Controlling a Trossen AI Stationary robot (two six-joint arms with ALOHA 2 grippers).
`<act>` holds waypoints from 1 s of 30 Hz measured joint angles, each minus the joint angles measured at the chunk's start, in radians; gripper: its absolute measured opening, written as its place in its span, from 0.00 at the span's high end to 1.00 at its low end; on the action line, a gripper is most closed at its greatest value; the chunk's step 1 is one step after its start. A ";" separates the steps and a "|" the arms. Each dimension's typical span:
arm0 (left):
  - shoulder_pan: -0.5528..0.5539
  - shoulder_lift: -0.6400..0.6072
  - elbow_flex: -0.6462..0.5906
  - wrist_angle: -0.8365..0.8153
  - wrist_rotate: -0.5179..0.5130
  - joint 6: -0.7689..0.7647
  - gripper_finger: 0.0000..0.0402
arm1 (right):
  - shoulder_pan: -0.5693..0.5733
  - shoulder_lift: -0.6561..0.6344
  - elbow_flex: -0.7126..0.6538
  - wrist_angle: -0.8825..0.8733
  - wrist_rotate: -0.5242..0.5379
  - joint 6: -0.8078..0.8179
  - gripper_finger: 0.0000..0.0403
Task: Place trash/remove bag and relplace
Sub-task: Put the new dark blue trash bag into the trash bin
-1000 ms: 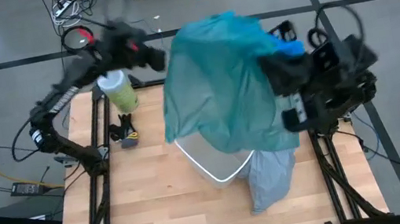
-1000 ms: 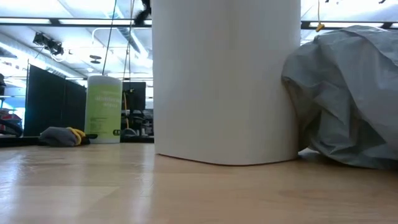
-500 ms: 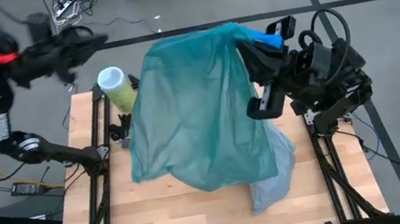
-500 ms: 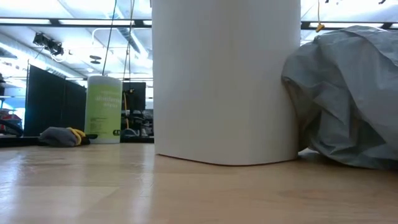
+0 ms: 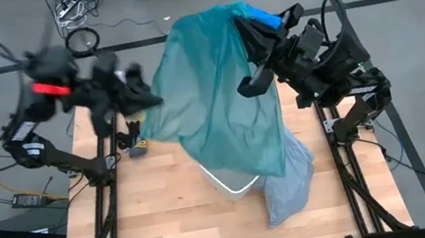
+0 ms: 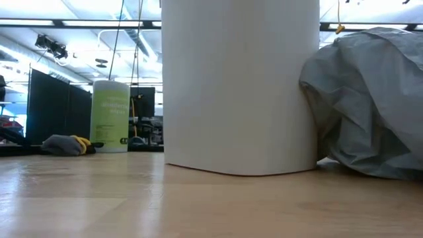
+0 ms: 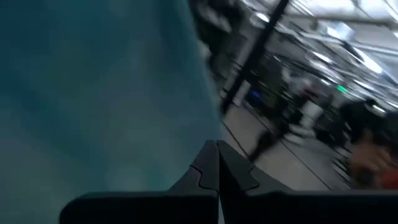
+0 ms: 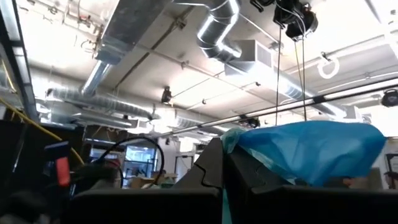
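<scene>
Only the right (image 5: pixel 253 24) gripper is clenched on a translucent teal-green plastic bag (image 5: pixel 213 93), spread above the white bin (image 6: pixel 239 86). The crinkly pale grey bin liner (image 6: pixel 367 99) lies touching the bin

teal bag (image 5: pixel 219 109): thin translucent plastic (softly draped)
grey liner (image 6: pixel 370 99): crinkly matt plastic
table (image 5: pixel 178 225): pale wood
bin (image 6: pixel 238 86): smooth white

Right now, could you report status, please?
Right tool shut on teal bag, held high. Left tool shut at its edge. Grey liner beside white bin.
</scene>
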 joint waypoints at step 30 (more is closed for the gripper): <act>-0.184 0.030 -0.535 0.160 -0.201 -0.025 1.00 | 0.130 0.262 0.000 0.299 -0.189 0.419 1.00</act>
